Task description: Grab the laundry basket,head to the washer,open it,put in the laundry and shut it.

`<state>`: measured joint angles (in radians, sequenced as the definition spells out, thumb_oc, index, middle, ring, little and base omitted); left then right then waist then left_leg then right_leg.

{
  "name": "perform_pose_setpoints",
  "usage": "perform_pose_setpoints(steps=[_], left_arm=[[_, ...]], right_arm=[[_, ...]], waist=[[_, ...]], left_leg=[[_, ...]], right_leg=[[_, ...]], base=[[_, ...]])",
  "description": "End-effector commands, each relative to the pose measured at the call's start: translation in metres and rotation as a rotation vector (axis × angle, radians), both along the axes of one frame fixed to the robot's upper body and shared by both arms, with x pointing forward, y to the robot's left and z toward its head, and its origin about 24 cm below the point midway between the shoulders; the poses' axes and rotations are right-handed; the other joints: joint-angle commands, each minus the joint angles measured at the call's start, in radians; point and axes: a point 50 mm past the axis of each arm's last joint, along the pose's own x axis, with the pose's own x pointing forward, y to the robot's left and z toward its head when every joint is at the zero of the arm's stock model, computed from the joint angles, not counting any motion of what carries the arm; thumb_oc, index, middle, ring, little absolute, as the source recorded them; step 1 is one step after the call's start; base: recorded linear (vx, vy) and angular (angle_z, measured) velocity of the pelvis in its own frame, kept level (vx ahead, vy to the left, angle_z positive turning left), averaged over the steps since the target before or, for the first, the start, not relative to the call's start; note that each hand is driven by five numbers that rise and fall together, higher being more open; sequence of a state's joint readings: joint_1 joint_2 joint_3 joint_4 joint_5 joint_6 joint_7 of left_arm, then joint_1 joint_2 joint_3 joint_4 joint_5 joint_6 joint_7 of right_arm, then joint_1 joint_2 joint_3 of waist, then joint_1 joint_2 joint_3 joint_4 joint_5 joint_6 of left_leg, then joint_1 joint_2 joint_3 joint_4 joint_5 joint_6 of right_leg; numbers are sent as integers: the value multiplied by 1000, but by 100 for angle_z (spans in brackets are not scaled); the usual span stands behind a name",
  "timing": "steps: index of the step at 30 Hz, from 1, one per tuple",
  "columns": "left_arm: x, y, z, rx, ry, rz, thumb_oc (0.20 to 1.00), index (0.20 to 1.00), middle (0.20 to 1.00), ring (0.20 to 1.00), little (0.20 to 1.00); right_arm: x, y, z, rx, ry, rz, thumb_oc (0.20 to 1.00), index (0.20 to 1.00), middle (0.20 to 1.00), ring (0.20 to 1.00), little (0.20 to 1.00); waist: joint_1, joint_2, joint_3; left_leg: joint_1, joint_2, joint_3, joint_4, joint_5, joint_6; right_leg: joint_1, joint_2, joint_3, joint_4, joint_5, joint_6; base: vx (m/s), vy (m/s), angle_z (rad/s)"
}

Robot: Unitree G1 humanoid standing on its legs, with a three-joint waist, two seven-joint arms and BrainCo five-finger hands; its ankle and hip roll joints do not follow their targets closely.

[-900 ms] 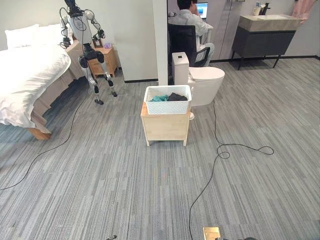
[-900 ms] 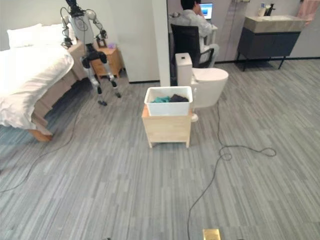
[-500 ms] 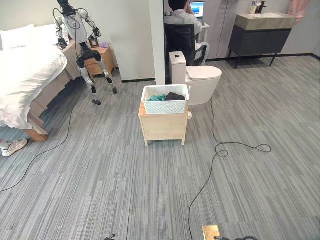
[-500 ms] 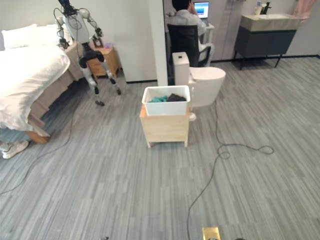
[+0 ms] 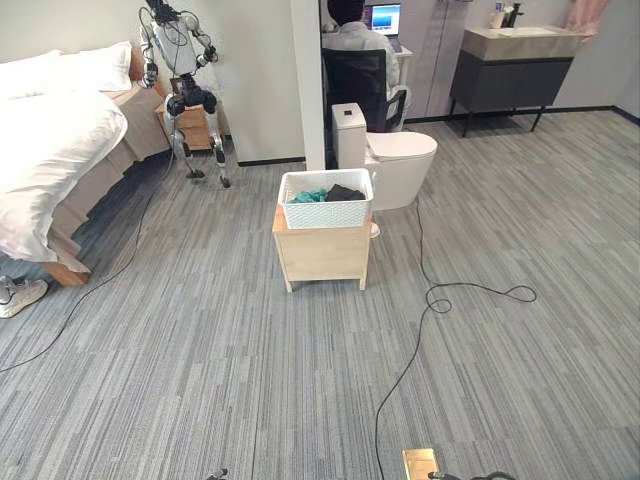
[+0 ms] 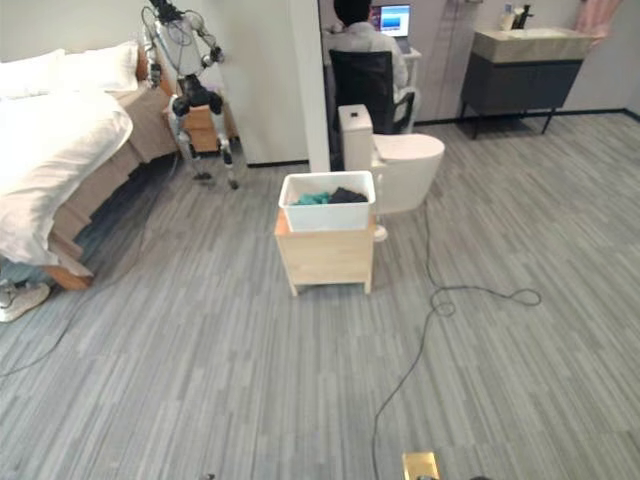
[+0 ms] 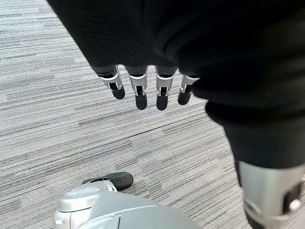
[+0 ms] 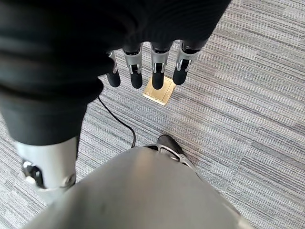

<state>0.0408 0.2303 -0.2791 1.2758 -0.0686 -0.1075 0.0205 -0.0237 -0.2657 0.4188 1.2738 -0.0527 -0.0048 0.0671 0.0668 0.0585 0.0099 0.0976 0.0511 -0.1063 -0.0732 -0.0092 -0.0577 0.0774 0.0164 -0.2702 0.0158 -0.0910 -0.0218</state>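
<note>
Down at our sides, our left hand (image 7: 147, 88) hangs over the grey striped floor (image 5: 200, 380) with its fingers straight and loose, holding nothing, and our right hand (image 8: 147, 67) hangs the same way, fingers relaxed and empty, above a small brass floor plate (image 8: 159, 89) set into the floor. That same brass plate shows at the near edge of our head view, and a black cable (image 5: 420, 320) runs from beside it across the floor, curling into a loop further out. Ahead of us, in the middle of the room, stands a low wooden stand (image 5: 322, 254), and on top of it sits the white laundry basket (image 5: 326, 199), upright, well apart from both our hands. Inside it we can see laundry (image 5: 330, 193), a teal piece beside a dark one. Just behind the basket and to the right is a white toilet (image 5: 385, 165). To the left lies a bed (image 5: 50, 150) with white bedding, and a white shoe (image 5: 20, 296) shows on the floor near its corner. Farther back, another humanoid robot (image 5: 185, 85) stands beside the bed, in front of a wooden nightstand. Behind a white pillar (image 5: 306, 80), a person (image 5: 352, 35) sits in a dark chair facing a lit screen. At the far right stands a dark vanity cabinet (image 5: 510, 75) with a pale basin top.
</note>
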Motion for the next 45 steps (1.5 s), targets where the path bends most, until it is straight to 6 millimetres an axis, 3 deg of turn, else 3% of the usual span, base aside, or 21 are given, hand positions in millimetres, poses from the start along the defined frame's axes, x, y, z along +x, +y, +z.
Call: perform_pose_setpoints(steps=[1,18,32,36,38,41,42,45], left_arm=[[12,22,6,64,-36,19,1000,1000,1000,1000,1000],[9,23,6,51,-26,26,1000,1000,1000,1000,1000],[22,11,6,18,-50,-8,1000,1000,1000,1000,1000],[37,8,9,15,-90,-36,1000,1000,1000,1000,1000],[44,8,11,16,-108,-40,1000,1000,1000,1000,1000],[44,8,11,16,-108,-40,1000,1000,1000,1000,1000],[51,8,13,17,-124,-32,1000,1000,1000,1000,1000],[51,9,13,19,-125,-25,1000,1000,1000,1000,1000]], right_arm=[[3,10,-2,15,1,40,1000,1000,1000,1000,1000],[-3,-3,-1,2,12,-63,1000,1000,1000,1000,1000],[-2,-11,1,-29,20,-62,1000,1000,1000,1000,1000],[14,-7,4,-15,-31,-48,1000,1000,1000,1000,1000],[20,-5,5,-8,-44,-37,1000,1000,1000,1000,1000],[20,-5,5,-8,-44,-37,1000,1000,1000,1000,1000],[16,-10,5,-18,-26,-48,1000,1000,1000,1000,1000],[16,-12,5,-24,-24,-54,1000,1000,1000,1000,1000]], waist=[[3,-85,8],[-3,-72,12],[-8,-56,18],[-10,-76,53],[-1,-90,74],[-1,-90,74],[-3,-119,110],[2,-121,108]], left_leg=[[-32,15,13,-14,6,-18],[-30,28,12,-14,13,-27],[-17,53,2,-12,31,-41],[-109,50,4,166,18,-60],[-169,26,-29,290,48,-62],[-169,25,-29,290,47,-62],[-319,18,30,320,80,-40],[-331,17,28,262,89,-37]], right_leg=[[62,-101,105,-103,39,106],[61,-87,115,-103,30,98],[74,-56,124,-103,10,71],[74,-48,135,-103,9,51],[72,-46,141,-101,18,43],[72,-46,141,-101,18,43],[81,-50,119,-103,3,39],[77,-46,119,-103,-3,44]], base=[[-7,-18,-16],[2,-20,-2],[4,-56,0],[-57,-74,-6],[-36,-59,-9],[27,-20,-18],[91,-38,-4],[170,25,31]])
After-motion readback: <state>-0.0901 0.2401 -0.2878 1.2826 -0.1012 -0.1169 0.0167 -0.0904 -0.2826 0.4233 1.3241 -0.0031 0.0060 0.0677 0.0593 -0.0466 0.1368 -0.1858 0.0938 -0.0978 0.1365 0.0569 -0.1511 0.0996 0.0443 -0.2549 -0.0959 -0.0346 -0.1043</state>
